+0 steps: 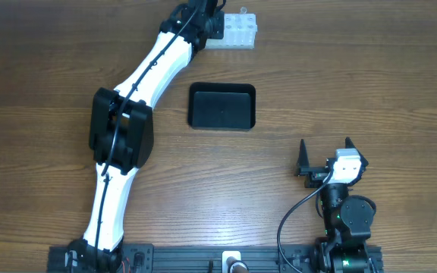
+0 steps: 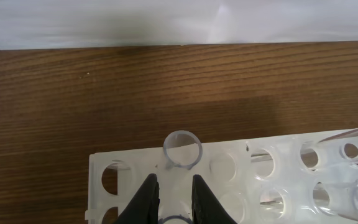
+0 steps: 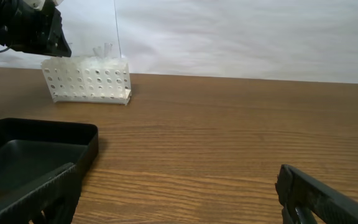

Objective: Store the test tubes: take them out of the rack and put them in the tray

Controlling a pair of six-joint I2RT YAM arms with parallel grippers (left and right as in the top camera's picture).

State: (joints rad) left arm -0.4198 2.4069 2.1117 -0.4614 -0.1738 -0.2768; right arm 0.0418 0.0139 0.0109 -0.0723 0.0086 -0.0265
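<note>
Now, left gripper (image 1: 217, 23): we see it at the far edge of the table (image 1: 355, 76), over the rack's left end. Its jaws are drawn in close around a test tube (image 2: 176, 218) whose rim shows between them. We judge them clenched on it, though we cannot tell whether it has left its hole.
Rack (image 1: 237, 32): it sits at 12 o'clock from the tray, apart from it. A second tube (image 2: 182, 149) stands upright in a hole just past the fingertips, and more rims show toward the rack's other end.
Tray (image 1: 222, 106): black, near the middle of the table at 6 o'clock from the rack; we see no tube in it.
Right gripper (image 1: 325, 144): at 4 o'clock from the tray, near its own base, jaws spread wide with nothing between them.
Step in hand: we judge this the pick of a first tube, so the task is barely begun.
Next move: we would want a straight lift until the tube clears its hole without knocking the second tube. Then comes a carry toward 6 o'clock and a low release inside the tray.
</note>
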